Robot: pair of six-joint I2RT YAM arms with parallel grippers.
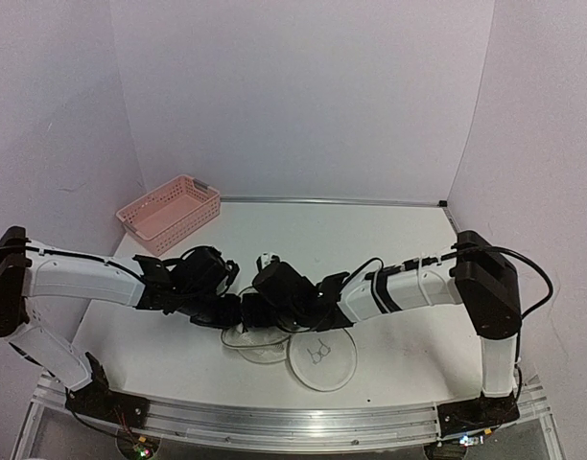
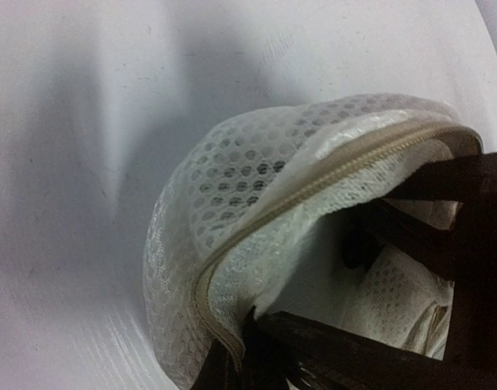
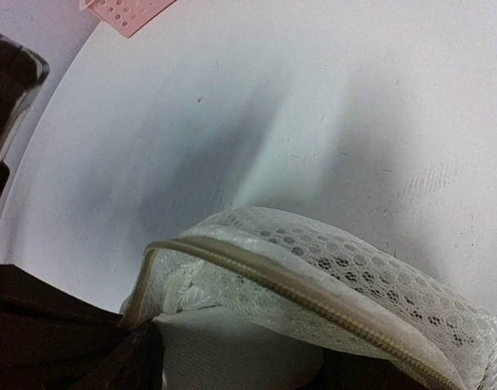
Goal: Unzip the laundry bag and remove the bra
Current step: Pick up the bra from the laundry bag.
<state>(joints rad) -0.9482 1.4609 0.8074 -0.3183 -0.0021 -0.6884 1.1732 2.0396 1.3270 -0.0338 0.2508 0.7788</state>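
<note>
Top view, nearest the arm bases: laundry bag (image 1: pixel 337 372) lies on the worktop (image 1: pixel 399 240), at about 6 o'clock of where the two arms meet. One round half lies flat with the logo (image 1: pixel 319 353) up. The other half is lifted as a dome. Judged from that, the zip (image 2: pixel 330 179) is open most of the way round.

Left jaws: pressed together, pinching the bag's zip rim at the bottom of the left wrist view. That pinch props the dome up.
Right jaws: spread, reaching into the mouth from 3 o'clock in that same view. Cannot tell whether they touch any cloth.

Bra (image 3: pixel 232 353): inside the bag, pale smooth cloth under the lifted mesh. Not yet out.

Step in hand (judgement): take hold of the bra. To do it well:
- hold the left pinch high and fixed, mouth wide;
- push the right jaws deep enough to take cloth only, no mesh or zip tape;
- close on a cup edge or strap;
- draw out slowly and watch for snags.

Far: pink basket (image 1: pixel 169 213) at 10 o'clock, well apart.
</note>
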